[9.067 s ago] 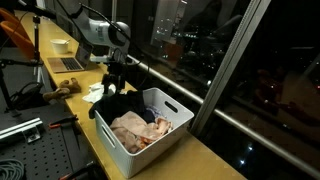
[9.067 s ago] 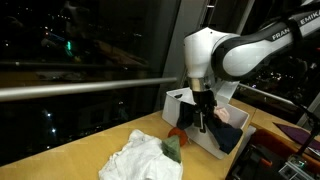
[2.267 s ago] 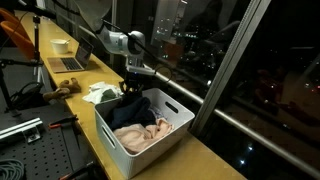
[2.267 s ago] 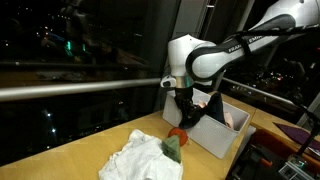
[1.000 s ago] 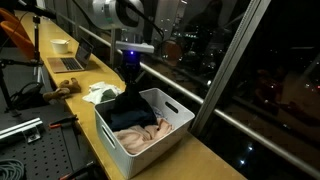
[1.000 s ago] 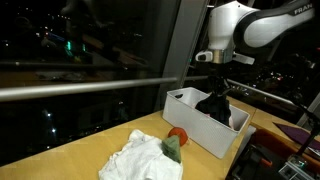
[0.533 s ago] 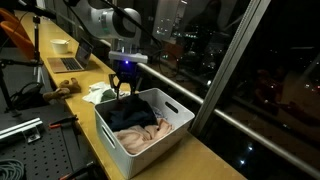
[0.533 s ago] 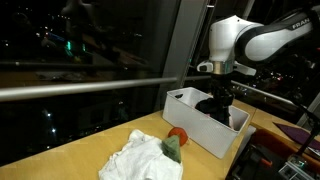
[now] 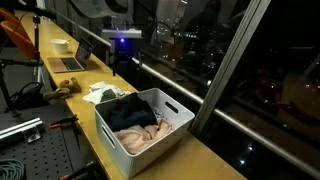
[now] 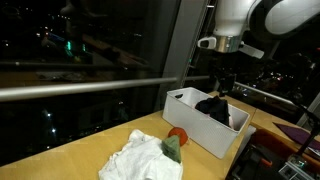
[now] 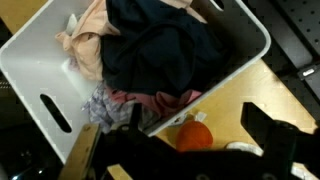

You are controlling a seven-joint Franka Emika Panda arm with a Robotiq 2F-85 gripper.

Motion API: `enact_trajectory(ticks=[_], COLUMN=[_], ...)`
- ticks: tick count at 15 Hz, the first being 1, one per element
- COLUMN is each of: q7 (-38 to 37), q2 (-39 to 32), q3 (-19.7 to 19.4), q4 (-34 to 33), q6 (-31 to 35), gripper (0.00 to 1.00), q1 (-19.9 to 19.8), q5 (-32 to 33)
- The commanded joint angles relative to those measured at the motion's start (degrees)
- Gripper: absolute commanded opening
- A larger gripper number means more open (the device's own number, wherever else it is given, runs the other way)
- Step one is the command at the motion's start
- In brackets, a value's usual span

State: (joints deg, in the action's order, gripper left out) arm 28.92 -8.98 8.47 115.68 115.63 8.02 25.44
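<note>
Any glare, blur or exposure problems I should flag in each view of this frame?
In both exterior views the light is dim: the window glass is black with city lights and reflections, the white bin stands out, and the gripper looks slightly soft. Wrist view: the dark garment is sharp but underexposed; the fingers are out-of-focus dark shapes up close.

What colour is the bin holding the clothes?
The bin is white; the wrist view shows it best.

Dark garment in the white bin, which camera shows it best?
The wrist view: it looks straight down on the dark garment, lying over pink clothes in the white bin. In both exterior views it is only a small dark heap in the bin.
</note>
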Motion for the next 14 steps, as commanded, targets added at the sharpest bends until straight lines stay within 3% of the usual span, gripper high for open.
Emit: enact_trajectory(ticks=[1,9,14], q7=[-2.8,-7.7,-8.4], q2=[-0.8,-16.1,-28.8], q3=[1.9,6.1,6.9], q4=[-4.0,-13.9,-23.4], q6=[0.7,15.9,20.0], gripper=[1.00,1.00,1.00], q1=[2.3,7.3,11.3], q5=[-0.2,-6.6,-8.9])
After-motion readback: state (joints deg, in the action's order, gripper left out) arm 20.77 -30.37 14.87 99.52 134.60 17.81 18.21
